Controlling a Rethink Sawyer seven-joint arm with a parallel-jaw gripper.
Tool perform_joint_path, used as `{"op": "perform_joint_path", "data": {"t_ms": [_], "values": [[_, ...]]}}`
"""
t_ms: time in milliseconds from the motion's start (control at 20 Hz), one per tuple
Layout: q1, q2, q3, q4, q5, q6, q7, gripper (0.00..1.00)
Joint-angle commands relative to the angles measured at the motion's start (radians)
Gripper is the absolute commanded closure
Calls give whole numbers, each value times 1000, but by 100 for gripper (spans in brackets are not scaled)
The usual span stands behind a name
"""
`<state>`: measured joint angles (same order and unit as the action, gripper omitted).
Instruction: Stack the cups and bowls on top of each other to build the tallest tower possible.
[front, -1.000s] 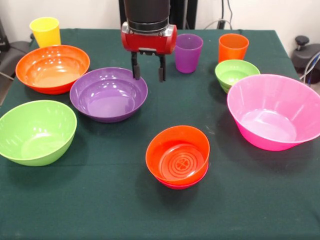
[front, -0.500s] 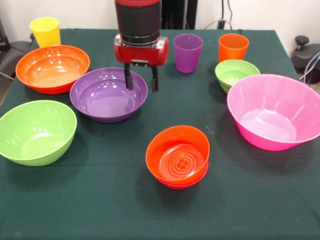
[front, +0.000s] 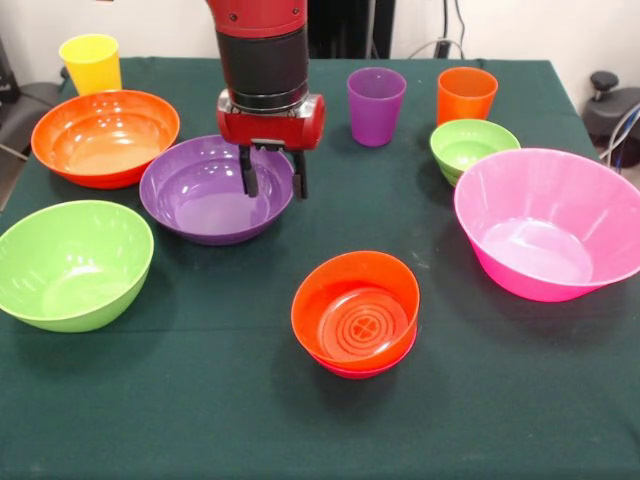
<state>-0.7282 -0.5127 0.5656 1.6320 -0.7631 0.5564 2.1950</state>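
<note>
Hand spread wide, fingers straddling purple bowl rim; no readable writing.

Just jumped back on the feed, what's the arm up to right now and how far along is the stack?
The pincer is open and empty, straddling the right rim of the purple bowl, one finger inside and one outside. The tower is only two pieces so far: the small orange bowl nested in the small red-magenta bowl. The remaining bowls and the three cups sit separately on the table.
</note>
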Motion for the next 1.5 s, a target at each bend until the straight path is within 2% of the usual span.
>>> {"op": "perform_joint_path", "data": {"t_ms": [50,500,1000,1500], "values": [[6,30,40,-44,-89,-14,-256,0],[50,38,31,-82,-89,9,-208,0],[111,58,-5,-119,-110,-28,-133,0],[104,70,-4,-136,-100,-18,-158,0]]}}
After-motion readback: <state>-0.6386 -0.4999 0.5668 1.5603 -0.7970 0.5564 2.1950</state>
